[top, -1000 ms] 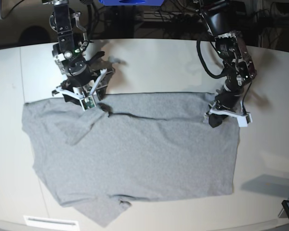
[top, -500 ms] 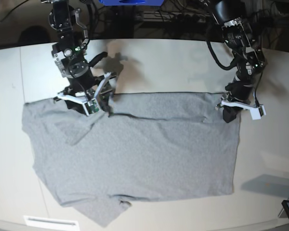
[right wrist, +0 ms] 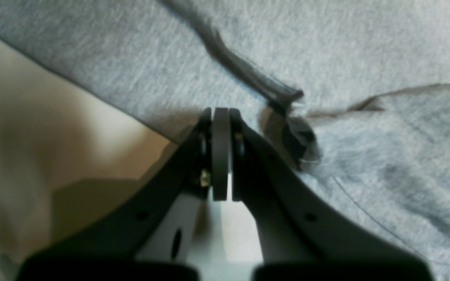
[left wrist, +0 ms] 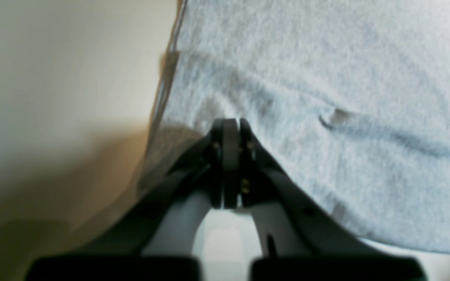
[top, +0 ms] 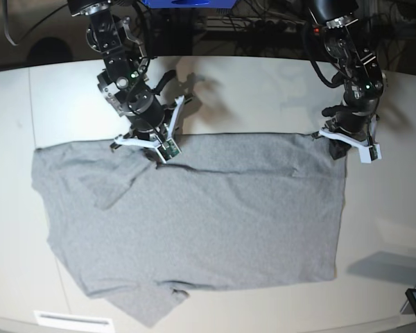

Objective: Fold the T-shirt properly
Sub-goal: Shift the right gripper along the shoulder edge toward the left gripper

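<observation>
Both arms have shifted along the far hem since a second ago: right claw (top: pixel 154 149) slid inward and snapped from wide to closed; left claw (top: pixel 341 147) moved out toward the corner, closed all along.

Right claw now: tips pressed together above the T-shirt (top: pixel 194 222) edge, right by the dark fold seam that runs off to the upper left in the wrist view. It hovers clear of the hem, with no cloth between the tips.

Left claw in wrist view (left wrist: pixel 231 128): tips together above the shirt's far corner, fabric bunched up just ahead of them, bare bench (left wrist: pixel 53 78) to its left. Not gripping the cloth.

T-shirt lies flat on the bench, plain grey side up, spread out below both claws; one sleeve is folded over just below the right claw, and the near corner is rumpled.

Read: neither far-edge grasp point is taken, so the fold-over toward the near edge can't start yet. Risk: the right pinch is shallow and could slip on lift.
</observation>
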Controlling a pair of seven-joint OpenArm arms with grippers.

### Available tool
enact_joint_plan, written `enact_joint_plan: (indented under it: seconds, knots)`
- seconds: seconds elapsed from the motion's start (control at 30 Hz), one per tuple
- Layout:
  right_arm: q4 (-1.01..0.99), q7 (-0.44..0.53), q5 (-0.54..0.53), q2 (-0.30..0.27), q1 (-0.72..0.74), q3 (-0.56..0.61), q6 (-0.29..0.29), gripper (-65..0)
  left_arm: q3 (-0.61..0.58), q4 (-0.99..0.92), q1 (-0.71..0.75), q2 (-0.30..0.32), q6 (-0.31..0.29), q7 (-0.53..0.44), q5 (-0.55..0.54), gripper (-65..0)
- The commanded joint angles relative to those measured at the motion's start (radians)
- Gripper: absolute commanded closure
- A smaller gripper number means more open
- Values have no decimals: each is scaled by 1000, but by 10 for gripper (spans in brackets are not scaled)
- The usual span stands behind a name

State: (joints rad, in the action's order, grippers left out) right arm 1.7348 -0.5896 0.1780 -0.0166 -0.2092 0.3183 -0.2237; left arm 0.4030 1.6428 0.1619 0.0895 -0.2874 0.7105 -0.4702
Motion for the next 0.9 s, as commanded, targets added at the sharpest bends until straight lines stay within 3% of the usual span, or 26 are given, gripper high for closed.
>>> enact_joint_plan:
  seconds: [0.0, 0.13, 0.43, 0.87]
  knots:
    - [14, 24, -7, 4, 18, -1, 4, -1, 3, 21, -8, 11, -3, -25, -9, 0]
    - [6, 20, -7, 4, 40, -6, 5, -1, 3, 20, -12, 11, -3, -25, -9, 0]
    - [-25, 20, -7, 4, 40, -172, -3, -1, 3, 0, -34, 14, -3, -25, -5, 0]
    - [-81, 18, -5, 30, 109, -170, -3, -1, 3, -8, -32, 17, -3, -25, -5, 0]
